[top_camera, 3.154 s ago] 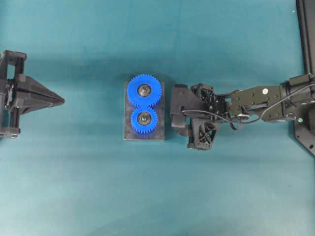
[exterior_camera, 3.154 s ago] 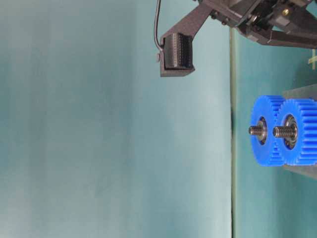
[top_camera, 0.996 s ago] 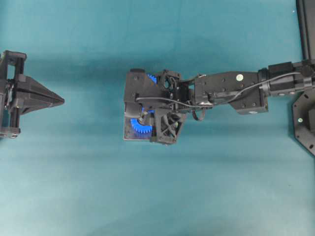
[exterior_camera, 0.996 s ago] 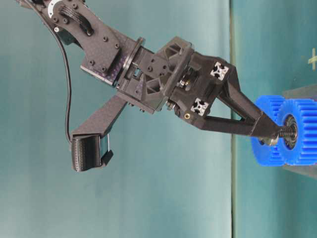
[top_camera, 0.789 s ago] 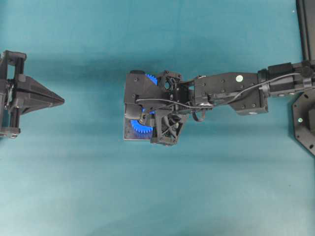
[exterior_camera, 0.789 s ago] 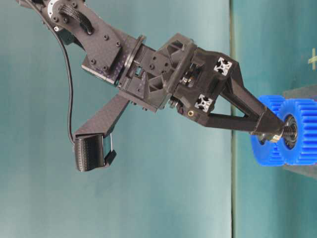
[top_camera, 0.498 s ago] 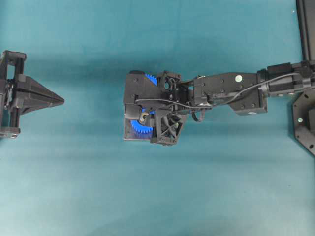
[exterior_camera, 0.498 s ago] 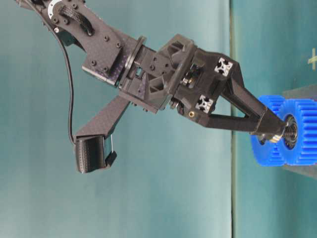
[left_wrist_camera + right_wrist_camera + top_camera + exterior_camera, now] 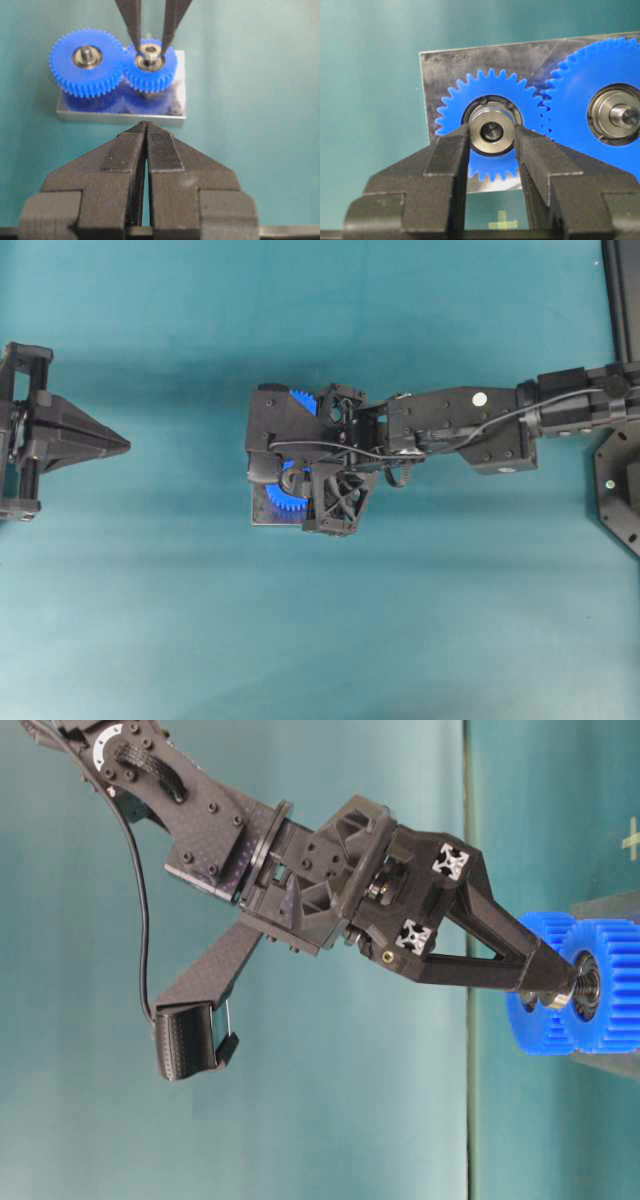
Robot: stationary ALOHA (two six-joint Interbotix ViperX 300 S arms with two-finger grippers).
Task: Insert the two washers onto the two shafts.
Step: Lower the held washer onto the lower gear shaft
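The right pincer (image 9: 492, 145), gripping the washer (image 9: 491, 132), has lowered it onto the shaft (image 9: 492, 131) (smaller gear's (image 9: 490, 172)); release comes next.

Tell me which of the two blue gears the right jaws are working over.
The smaller gear; the washer sits at its hub, while the larger gear is unattended.

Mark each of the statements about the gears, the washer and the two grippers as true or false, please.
1. The right gripper holds the washer between its fingers. True.
2. The washer sits over the shaft of the larger gear. False: it is over the shaft of the smaller gear.
3. The left gripper is shut and holds nothing. True.
4. The two gears stand apart with a gap between them. False: their teeth mesh.
5. Both gears sit on a metal base plate. True.
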